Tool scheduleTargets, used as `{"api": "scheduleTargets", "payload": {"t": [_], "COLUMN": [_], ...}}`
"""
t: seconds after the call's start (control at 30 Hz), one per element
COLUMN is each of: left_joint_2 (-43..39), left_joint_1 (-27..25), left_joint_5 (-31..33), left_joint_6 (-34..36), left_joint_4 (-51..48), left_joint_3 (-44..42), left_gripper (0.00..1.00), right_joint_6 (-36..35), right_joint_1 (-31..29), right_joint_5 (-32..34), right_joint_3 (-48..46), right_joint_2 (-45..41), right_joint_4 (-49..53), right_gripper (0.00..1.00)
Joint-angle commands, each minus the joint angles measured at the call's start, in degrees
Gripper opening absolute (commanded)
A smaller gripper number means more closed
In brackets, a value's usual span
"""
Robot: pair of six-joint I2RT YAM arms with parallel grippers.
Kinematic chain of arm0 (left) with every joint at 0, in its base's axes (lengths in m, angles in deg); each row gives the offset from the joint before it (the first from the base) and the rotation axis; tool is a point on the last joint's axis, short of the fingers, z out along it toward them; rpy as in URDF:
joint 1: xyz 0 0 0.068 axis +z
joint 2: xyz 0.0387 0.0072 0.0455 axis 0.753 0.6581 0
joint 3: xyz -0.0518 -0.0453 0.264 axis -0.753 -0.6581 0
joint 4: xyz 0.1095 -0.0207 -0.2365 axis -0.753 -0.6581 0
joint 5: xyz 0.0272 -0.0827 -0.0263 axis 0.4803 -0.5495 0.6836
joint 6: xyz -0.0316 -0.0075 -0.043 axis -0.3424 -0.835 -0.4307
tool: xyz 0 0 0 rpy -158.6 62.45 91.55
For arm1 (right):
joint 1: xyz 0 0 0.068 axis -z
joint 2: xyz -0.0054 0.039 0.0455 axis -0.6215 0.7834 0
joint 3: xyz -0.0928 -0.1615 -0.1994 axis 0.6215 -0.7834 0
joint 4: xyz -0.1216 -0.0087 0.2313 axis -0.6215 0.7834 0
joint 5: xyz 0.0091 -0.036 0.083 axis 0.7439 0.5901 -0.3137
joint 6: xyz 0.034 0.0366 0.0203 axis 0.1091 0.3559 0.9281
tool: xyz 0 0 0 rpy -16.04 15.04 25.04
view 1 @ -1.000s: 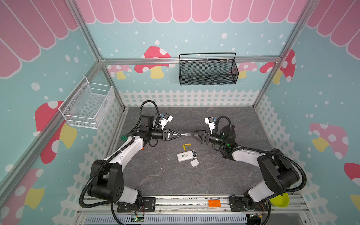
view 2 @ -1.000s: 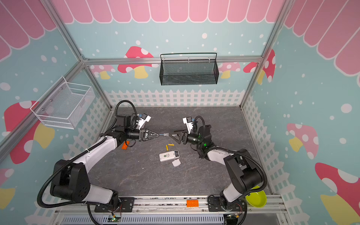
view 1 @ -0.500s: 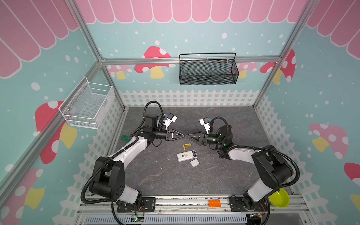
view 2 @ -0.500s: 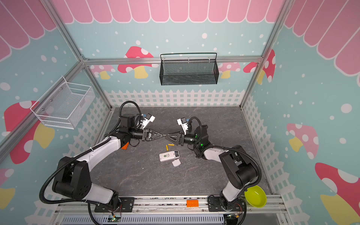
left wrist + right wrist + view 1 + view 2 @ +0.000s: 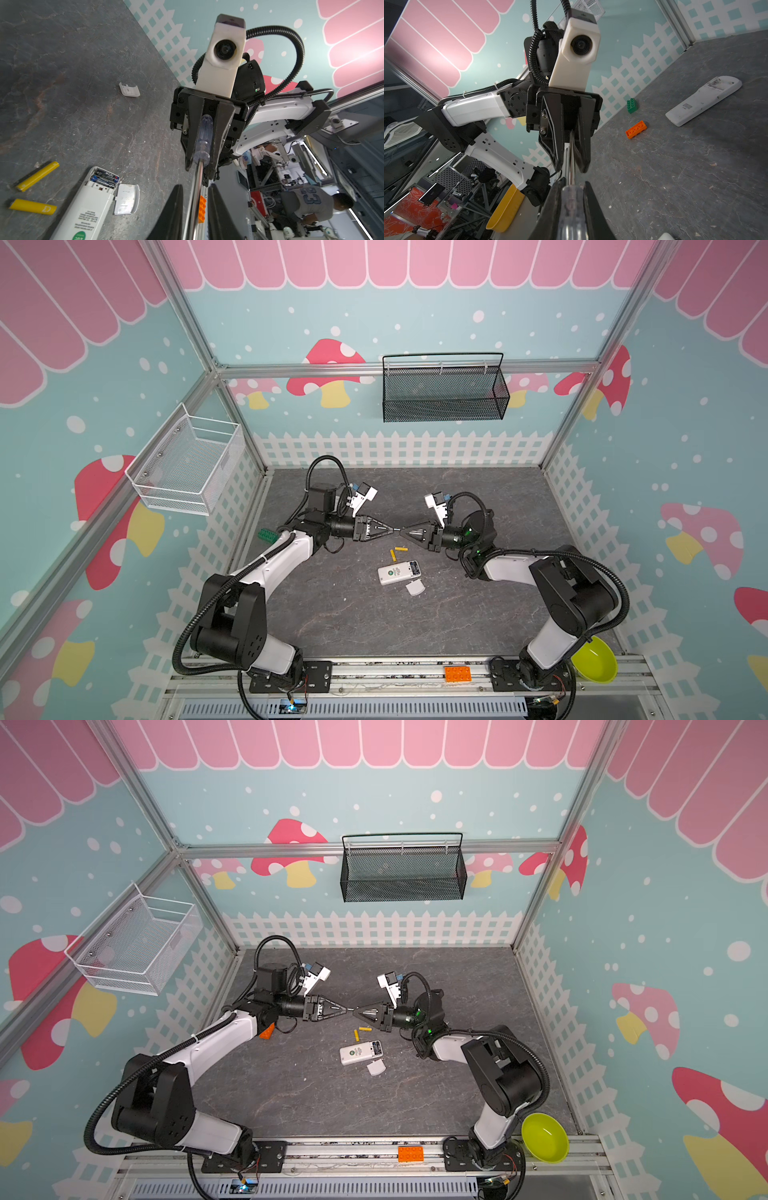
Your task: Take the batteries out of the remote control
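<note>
- The right gripper (image 5: 406,531) now clenches its jaws on the clear handle of the screwdriver (image 5: 204,133). A second ago those jaws stood wide.
- The left gripper (image 5: 387,529) had its jaws clamped on the shaft. They have now parted, with a gap on each side of the shaft.
- Judgement: the tool is passing to the right arm for prying.
- In a top view, two yellow batteries (image 5: 392,554) lie on the bench (image 5: 353,622) at 12 o'clock of the remote control (image 5: 395,573).
- Two dark batteries (image 5: 105,176) remain in its open compartment.
- The loose cover (image 5: 414,587) lies at 5 o'clock of the remote control. Bare bench opens toward 6 o'clock.
</note>
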Motion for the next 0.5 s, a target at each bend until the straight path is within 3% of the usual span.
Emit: {"api": "scheduleTargets", "payload": {"t": [0.0, 0.2, 0.37, 0.47], "left_joint_2": [-0.5, -0.2, -0.3, -0.1], "left_joint_1": [1.1, 1.7, -0.6, -5.1], "left_joint_5": [2.3, 11.6, 22.1, 32.5], "left_joint_6": [6.0, 26.9, 36.2, 43.1], "left_joint_4": [-6.8, -30.7, -35.4, -35.5], "left_joint_3": [2.0, 11.5, 13.8, 13.0], "left_gripper": [0.46, 0.69, 0.81, 0.87], "right_joint_6": [0.1, -5.6, -31.2, -39.9], "right_joint_1": [0.7, 7.4, 10.4, 11.7], "right_joint_5": [-0.5, -1.1, 2.4, 5.2], "right_joint_3": [-1.4, -5.0, -1.3, 0.5], "right_joint_2": [-0.5, -6.9, -16.5, -20.7], "right_joint_4": [-3.1, 5.2, 40.0, 52.0], "right_gripper": [0.06, 0.05, 0.03, 0.03]}}
